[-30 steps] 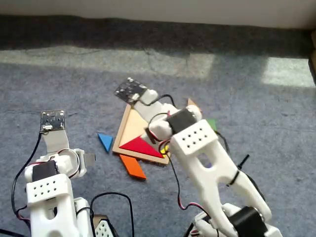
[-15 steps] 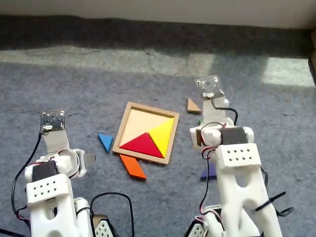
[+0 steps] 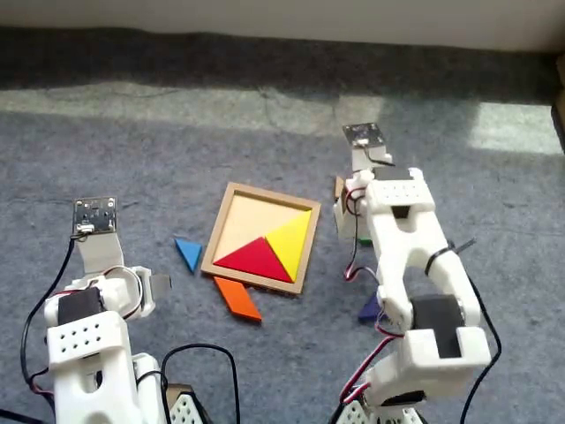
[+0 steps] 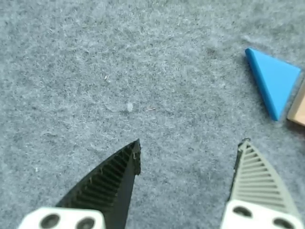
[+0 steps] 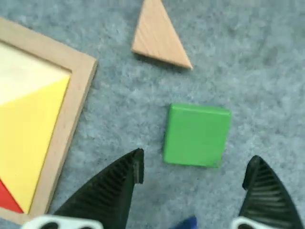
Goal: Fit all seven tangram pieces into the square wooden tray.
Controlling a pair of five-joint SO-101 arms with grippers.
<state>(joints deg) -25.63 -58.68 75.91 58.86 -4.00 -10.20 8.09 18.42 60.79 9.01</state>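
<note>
fuzzy grey felt covers the desk; mid-desk lies one square wooden tray (image 3: 311, 250), its pale floor holding two smooth triangles, one red (image 3: 252, 261) and one yellow (image 3: 291, 238). five pieces lie outside it: a blue triangle (image 3: 188, 254) and orange parallelogram (image 3: 237, 299) leftward, a bare-wood triangle (image 5: 159, 36), green square (image 5: 196, 135) and dark blue piece (image 3: 369, 309) rightward. left pincer (image 4: 190, 141) gapes over bare felt; right pincer (image 5: 196, 156), spread, hovers at the green square
</note>
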